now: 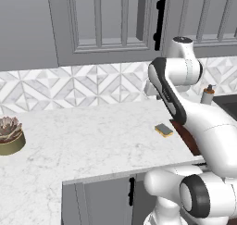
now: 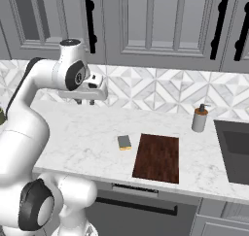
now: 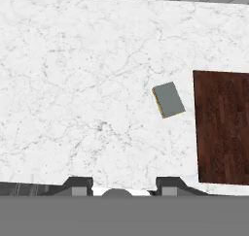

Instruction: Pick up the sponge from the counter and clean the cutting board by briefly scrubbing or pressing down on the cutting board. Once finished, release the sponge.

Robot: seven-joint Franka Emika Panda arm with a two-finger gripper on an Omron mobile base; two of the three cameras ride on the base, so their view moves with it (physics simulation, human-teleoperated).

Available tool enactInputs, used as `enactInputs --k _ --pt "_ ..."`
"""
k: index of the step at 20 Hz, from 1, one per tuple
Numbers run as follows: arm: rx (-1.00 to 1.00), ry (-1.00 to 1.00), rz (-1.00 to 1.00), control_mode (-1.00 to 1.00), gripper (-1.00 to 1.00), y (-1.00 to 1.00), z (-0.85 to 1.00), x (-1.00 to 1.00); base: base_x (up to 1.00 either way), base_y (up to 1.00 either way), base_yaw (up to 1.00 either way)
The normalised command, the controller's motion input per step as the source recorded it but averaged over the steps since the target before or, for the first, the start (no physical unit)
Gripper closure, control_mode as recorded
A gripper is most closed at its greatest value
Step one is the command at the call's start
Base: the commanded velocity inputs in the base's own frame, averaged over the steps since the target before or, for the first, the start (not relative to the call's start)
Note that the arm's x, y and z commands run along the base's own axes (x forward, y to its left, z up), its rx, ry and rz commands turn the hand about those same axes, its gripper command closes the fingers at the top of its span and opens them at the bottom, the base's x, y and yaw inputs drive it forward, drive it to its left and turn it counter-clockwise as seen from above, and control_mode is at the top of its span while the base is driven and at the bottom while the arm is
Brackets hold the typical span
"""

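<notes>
One sponge (image 2: 124, 142) lying beside one cutting board (image 2: 157, 158) on the counter (image 2: 87, 133), gripper (image 2: 85, 102) hovering above, jaws apart, holding nothing.

- A home kitchen.
- Marble counter (image 2: 87, 133) over grey cabinets (image 1: 102, 201).
- Grey wall cupboards (image 2: 160, 21) with black handles.
- Patterned tile backsplash (image 2: 160, 89).
- Sink (image 2: 236, 147) with soap dispenser (image 2: 199, 118) beside it.
- Cutting board (image 2: 156, 157) and sponge (image 2: 124, 142) on the counter.

Potted succulent (image 1: 9, 134) in a round olive bowl far left. Soap bottle (image 2: 199, 118) upright by the tiled wall (image 2: 160, 89), just beside a dark sink (image 2: 236, 150). Grey cupboards (image 2: 160, 21) with black handles (image 2: 89, 21) above.
</notes>
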Motion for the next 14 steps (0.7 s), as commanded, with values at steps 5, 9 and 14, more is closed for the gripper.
enactInputs --k 5,9,14 --pt "-0.03 0.07 0.05 -1.0 -1.0 -0.45 -0.42 0.08 0.0 0.0 0.0" --pt "-0.08 0.09 0.19 -1.0 -1.0 -1.0 -0.87 0.0 0.0 0.0 0.0" --pt "-0.07 0.01 0.11 -1.0 -1.0 -0.38 -0.54 0.04 0.0 0.0 0.0"
